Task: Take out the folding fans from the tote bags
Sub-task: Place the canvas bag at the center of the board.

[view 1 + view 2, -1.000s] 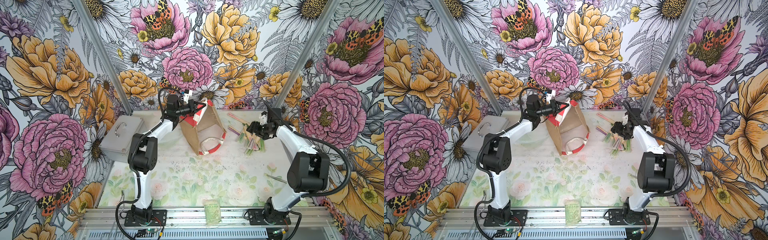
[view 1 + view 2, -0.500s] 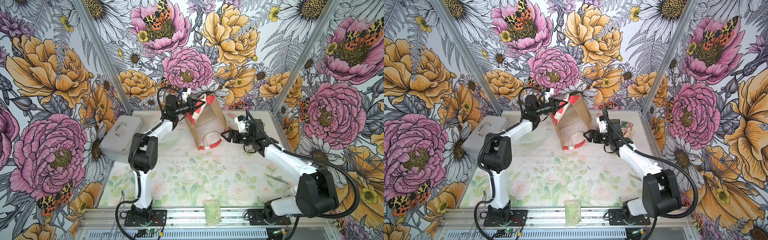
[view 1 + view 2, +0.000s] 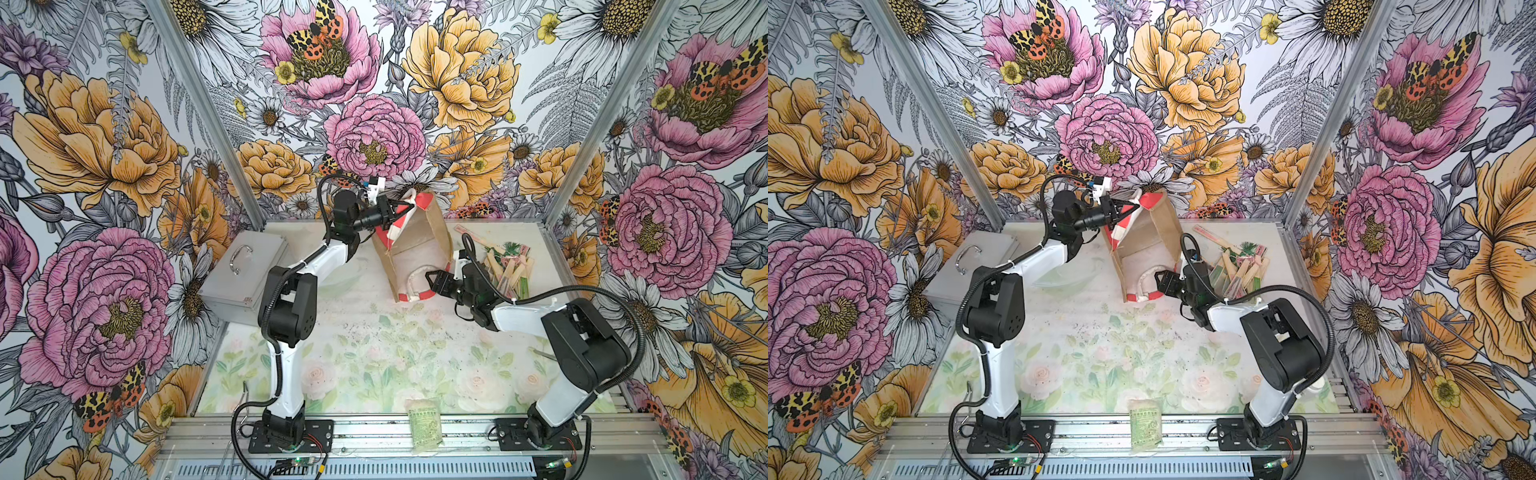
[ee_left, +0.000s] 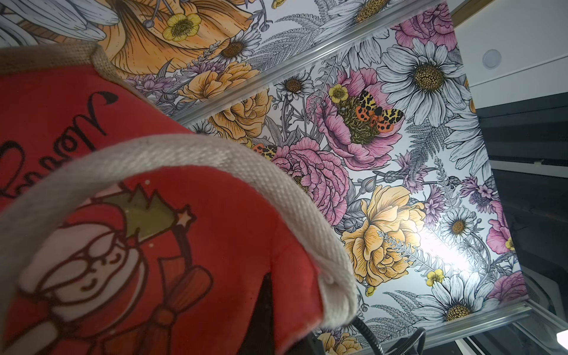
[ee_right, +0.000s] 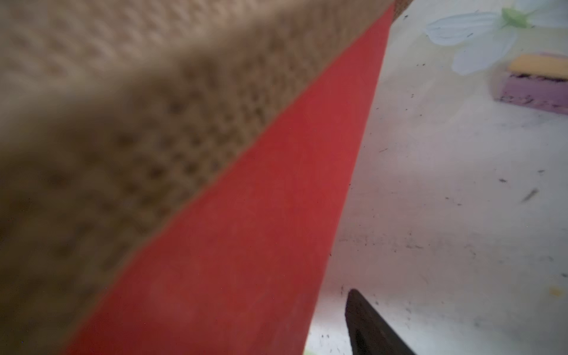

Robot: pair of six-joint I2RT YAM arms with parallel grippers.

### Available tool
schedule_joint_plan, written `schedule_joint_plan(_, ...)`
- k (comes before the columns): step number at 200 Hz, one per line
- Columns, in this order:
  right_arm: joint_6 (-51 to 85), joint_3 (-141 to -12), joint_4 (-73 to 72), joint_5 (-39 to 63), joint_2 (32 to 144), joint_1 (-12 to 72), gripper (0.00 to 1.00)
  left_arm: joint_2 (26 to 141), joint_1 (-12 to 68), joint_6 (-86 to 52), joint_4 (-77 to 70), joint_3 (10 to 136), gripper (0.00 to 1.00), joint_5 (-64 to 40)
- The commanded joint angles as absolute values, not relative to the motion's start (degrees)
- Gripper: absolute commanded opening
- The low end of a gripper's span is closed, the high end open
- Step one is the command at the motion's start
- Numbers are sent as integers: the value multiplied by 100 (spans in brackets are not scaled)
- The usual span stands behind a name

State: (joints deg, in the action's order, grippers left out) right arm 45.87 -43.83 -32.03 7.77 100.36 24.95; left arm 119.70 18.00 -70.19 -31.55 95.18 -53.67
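Tote bag: the tote bag (image 3: pixel 419 232) (image 3: pixel 1150 232) sits tipped on the table (image 3: pixel 374 353), one red-and-white striped corner raised and its mouth towards the arm bases.
Left gripper: the left gripper (image 3: pixel 401 208) (image 3: pixel 1127 208) is at the bag's raised corner, jaws pressed together on the fabric there.
Right gripper: the right gripper (image 3: pixel 432 280) (image 3: pixel 1160 279) is at the bag's low rim, beside the white handle (image 3: pixel 413 282) lying there. Its jaws are wide open and grip nothing yet.
Folding fans: the folding fans (image 3: pixel 509 270) (image 3: pixel 1241 270) lie in a loose heap on the table just beside the bag, on the right arm's side. Both top views show no fan inside the bag's mouth.
Left wrist only: the bag's red printed face (image 4: pixel 153 246) with a Santa figure and black lettering, and the woven handle (image 4: pixel 215 159) looping across it. The top views hide this face.
Right wrist only: blurred burlap weave (image 5: pixel 123 123), a red band (image 5: pixel 261 215), one dark fingertip (image 5: pixel 368 325), and a purple and yellow piece (image 5: pixel 534 83) on the table beyond.
Others: a grey case (image 3: pixel 249 270) on the bag's left-arm side, and a green packet (image 3: pixel 424 422) well apart from the bag at the front edge.
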Motion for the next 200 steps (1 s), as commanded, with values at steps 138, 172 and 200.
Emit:
schedule_joint_plan(138, 4877, -7288, 922, 5686, 8444, 1117, 0, 11191, 928, -4517, -582, 8387, 2, -4447)
schedule_joint_plan(172, 5160, -7677, 925, 5940, 9105, 893, 0, 11101, 1202, -4044, -229, 8412, 10, -4394)
schedule_joint_plan(200, 4942, -7904, 925, 5987, 9783, 864, 0, 10951, 1312, -3964, -230, 8266, 16, -4278)
